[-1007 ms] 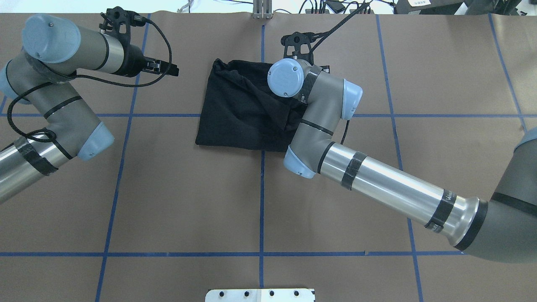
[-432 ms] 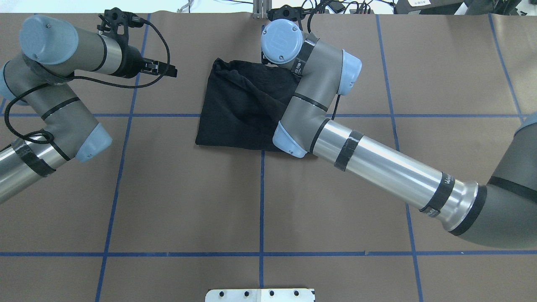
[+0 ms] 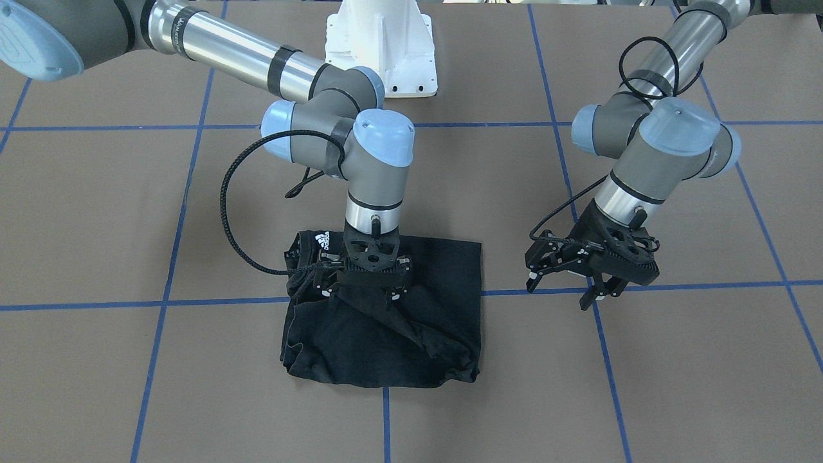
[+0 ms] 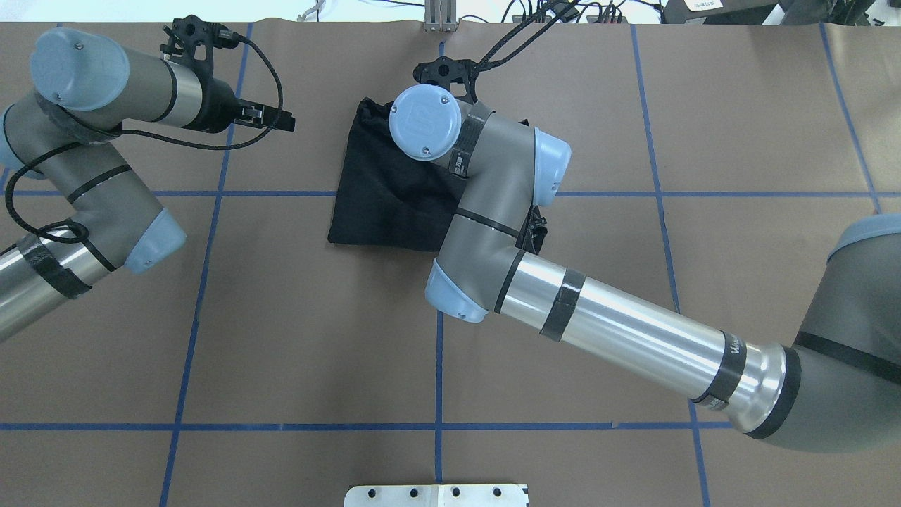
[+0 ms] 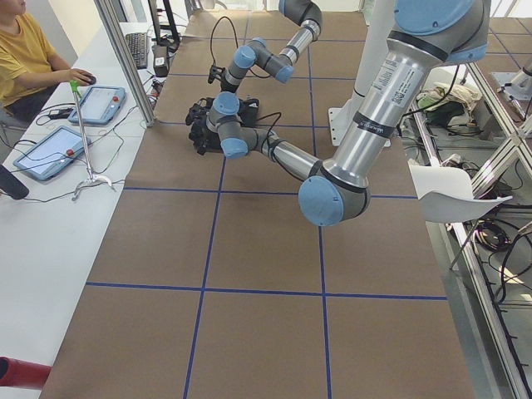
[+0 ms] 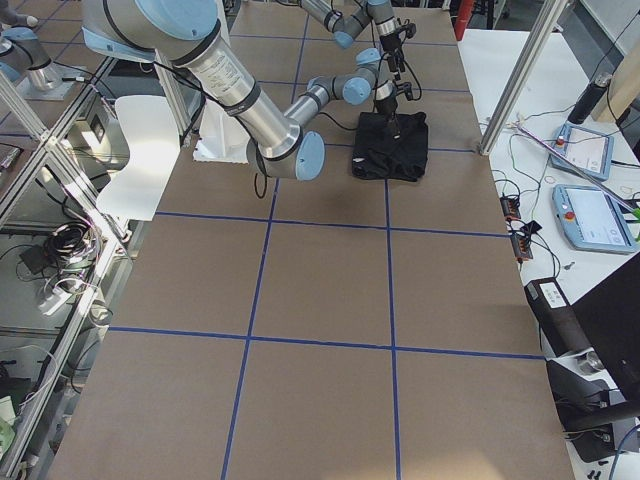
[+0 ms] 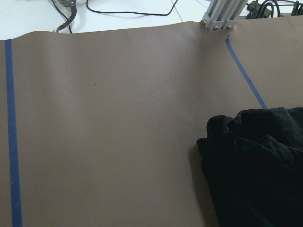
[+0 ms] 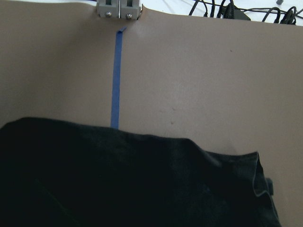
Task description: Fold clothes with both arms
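Observation:
The black T-shirt (image 3: 424, 302) lies bunched in a rough square at the table's middle, white logo (image 3: 322, 241) by the collar showing; its front graphic is hidden. It also shows in the overhead view (image 4: 380, 204) and both wrist views (image 7: 255, 170) (image 8: 118, 179). My right gripper (image 3: 355, 292) stands low over the shirt's middle, fingers spread, with a fabric ridge running up between them. In the overhead view my own wrist hides it. My left gripper (image 3: 563, 288) is open and empty above bare table beside the shirt, also seen from overhead (image 4: 285, 120).
The brown table cover (image 4: 295, 324) has blue tape grid lines. A white pedestal base (image 3: 382, 45) stands on the robot's side. An aluminium post (image 4: 440, 17) and cables sit at the far edge. An operator (image 5: 25, 50) sits at a side desk with tablets.
My right wrist swung toward the far edge, then left across the shirt, now over its far middle. The left arm barely moved.

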{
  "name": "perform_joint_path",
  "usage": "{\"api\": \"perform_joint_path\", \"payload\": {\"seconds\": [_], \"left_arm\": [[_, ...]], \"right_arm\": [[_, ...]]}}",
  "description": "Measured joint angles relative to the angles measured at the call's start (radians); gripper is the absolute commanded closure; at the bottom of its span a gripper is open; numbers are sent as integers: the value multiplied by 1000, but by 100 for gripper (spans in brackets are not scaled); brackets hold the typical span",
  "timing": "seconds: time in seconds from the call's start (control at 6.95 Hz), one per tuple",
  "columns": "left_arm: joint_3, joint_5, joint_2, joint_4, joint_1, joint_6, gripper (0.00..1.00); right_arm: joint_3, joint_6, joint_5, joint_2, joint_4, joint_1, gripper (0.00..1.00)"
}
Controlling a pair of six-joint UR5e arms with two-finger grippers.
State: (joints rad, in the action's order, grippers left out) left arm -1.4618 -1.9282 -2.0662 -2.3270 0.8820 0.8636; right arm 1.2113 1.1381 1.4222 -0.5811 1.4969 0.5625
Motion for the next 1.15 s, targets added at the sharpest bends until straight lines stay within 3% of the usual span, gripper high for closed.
{"api": "perform_joint_path", "payload": {"seconds": [0.43,0.86,1.01,1.15], "left_arm": [[-10,0,15,-1,0,1,0],[-18,0,22,-2,0,3,0],[-18,0,23,-2,0,3,0],[-18,0,23,-2,0,3,0]], "right_arm": [[43,-41,-91,-14,112,-86,35],[54,-151,-131,-42,139,-110,60],[53,-174,-134,-46,140,-110,86],[54,-197,-136,-46,140,-108,100]]}}
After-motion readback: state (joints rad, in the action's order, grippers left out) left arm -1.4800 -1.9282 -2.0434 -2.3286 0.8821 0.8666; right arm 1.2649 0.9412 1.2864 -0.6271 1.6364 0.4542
